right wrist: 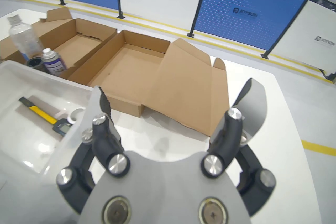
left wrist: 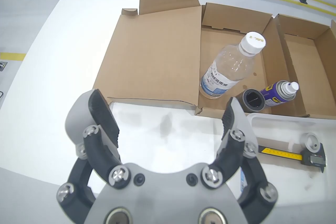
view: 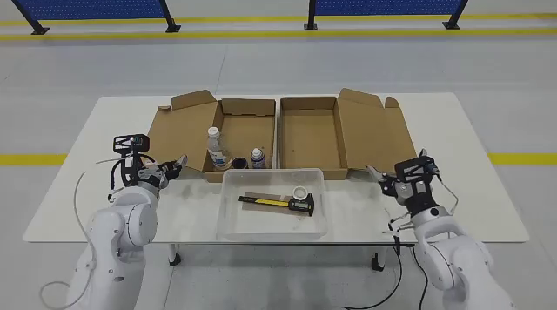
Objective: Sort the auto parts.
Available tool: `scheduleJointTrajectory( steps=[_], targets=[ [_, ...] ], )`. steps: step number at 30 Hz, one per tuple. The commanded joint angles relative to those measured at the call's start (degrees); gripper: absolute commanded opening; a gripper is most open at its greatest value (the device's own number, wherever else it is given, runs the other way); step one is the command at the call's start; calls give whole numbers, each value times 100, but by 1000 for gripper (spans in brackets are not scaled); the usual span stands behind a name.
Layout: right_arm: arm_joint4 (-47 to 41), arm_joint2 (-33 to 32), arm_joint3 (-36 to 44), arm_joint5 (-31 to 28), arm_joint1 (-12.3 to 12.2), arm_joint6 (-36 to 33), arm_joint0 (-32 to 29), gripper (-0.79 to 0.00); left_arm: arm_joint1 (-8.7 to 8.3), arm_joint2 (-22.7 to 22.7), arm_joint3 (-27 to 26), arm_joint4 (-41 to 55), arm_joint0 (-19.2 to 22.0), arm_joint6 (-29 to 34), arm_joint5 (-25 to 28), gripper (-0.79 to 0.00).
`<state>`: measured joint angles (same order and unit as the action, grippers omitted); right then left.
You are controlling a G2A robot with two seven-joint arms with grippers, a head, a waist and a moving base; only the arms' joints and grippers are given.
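The left gripper [left wrist: 164, 99] hangs with jaws wide apart, holding nothing, at lower left of the top view; the right gripper [right wrist: 175, 87], likewise spread and unladen, sits at lower right. The caliper [view: 278, 202] and a white round part [view: 300, 194] lie unsorted in the clear tray [view: 228, 223] at lower centre, with a bottle [view: 214, 146], spray can [view: 258, 157] and dark cylinder [view: 239, 163] standing in the left carton [view: 183, 127] just above. Judged risk: the slim caliper lies flat, so a pinch may slip or foul the tray wall, and a crossing arm may topple the bottle.
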<state>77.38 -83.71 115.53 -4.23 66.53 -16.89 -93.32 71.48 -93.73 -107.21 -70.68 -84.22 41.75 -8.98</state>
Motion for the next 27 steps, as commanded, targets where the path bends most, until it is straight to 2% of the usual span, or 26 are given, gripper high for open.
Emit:
scheduleJointTrajectory(
  steps=[1,7,14,19,27],
  targets=[
    [167,141,200,-276,-10,-520,150,0,0,0,0,0,0,0,0,0],
    [-38,582,631,-1119,-18,-2163,679,0,0,0,0,0,0,0,0,0],
    [-1118,862,622,-1985,-37,-3501,1109,0,0,0,0,0,0,0,0,0],
    [-1722,871,339,-1910,-34,-3651,1277,0,0,0,0,0,0,0,0,0],
    [-1722,871,339,-1910,-34,-3651,1277,0,0,0,0,0,0,0,0,0]
  ],
)
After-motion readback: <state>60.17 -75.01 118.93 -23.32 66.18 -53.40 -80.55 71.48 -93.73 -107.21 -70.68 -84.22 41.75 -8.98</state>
